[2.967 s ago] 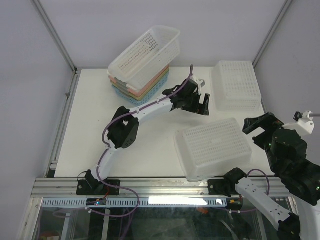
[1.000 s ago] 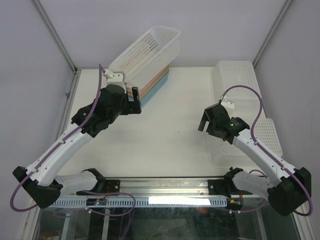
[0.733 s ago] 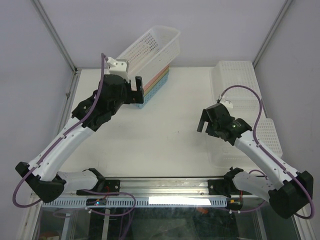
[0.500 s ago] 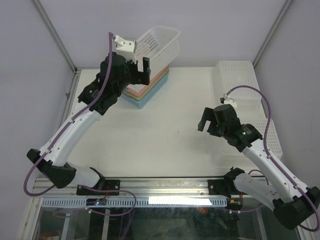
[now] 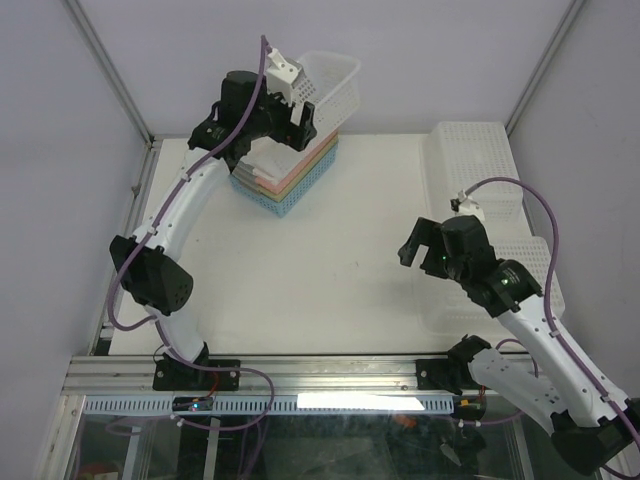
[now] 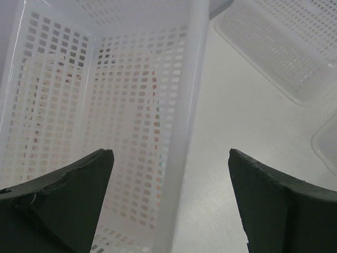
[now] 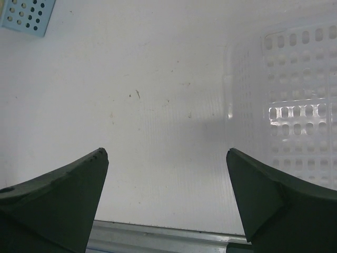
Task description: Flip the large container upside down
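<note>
Top external: white table (image 5: 330, 260), pale grey walls (image 5: 450, 50). White basket (image 5: 330, 75) sits tilted atop coloured stack (image 5: 295, 180), far left corner. Left gripper (image 5: 300, 122) spread wide over its rim, grasping nothing. Right gripper (image 5: 418, 252) also released, above table.

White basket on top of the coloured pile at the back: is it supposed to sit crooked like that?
It does stand out. The white perforated plastic basket rests tilted on the stack of coloured plastic baskets, its far end raised instead of nested level. The left pincer hangs open over it.
</note>
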